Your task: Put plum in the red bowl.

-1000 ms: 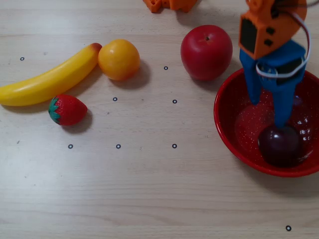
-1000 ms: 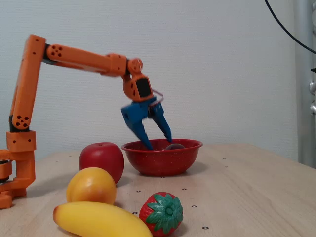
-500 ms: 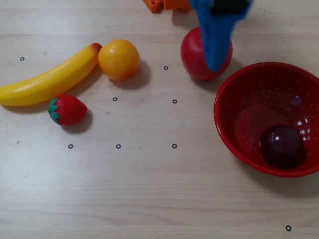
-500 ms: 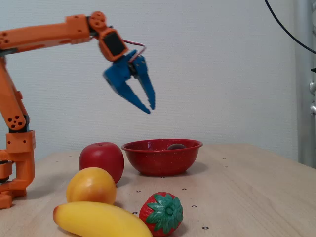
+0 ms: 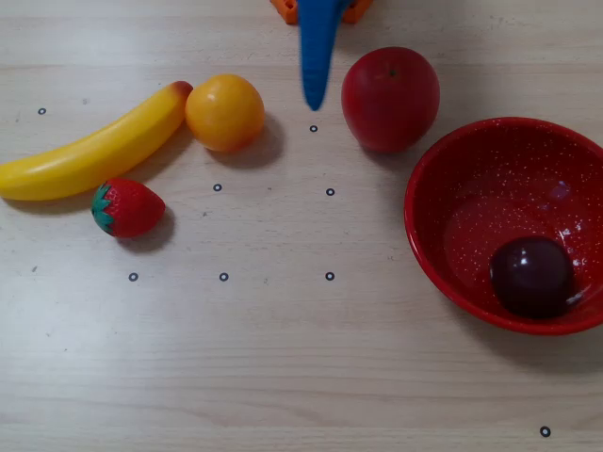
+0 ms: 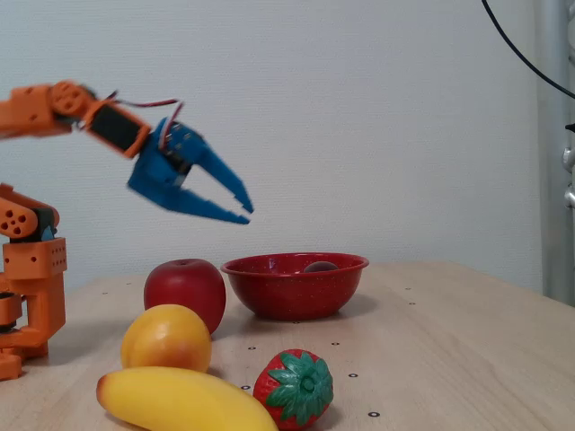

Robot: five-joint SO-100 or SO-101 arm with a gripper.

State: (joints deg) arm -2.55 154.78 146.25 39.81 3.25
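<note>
The dark purple plum [image 5: 532, 275] lies inside the red bowl [image 5: 443, 188] at the overhead view's right side. From the fixed view only the plum's top [image 6: 320, 266] peeks over the red bowl's rim [image 6: 269, 296]. My blue gripper [image 6: 245, 214] hangs high above the table, left of the bowl and above the apple, its two fingers slightly apart with nothing between them. In the overhead view a blue finger [image 5: 317, 52] reaches down from the top edge between the orange ball and the apple.
A red apple [image 5: 390, 98] sits just left of the bowl. An orange ball [image 5: 224, 112], a yellow banana [image 5: 94, 146] and a strawberry [image 5: 127, 208] lie at the left. The orange arm base [image 6: 31, 296] stands at the fixed view's left.
The gripper rose out of the bowl, leaving the plum inside, and swung back left toward the arm base. The plum and bowl have stayed put.
</note>
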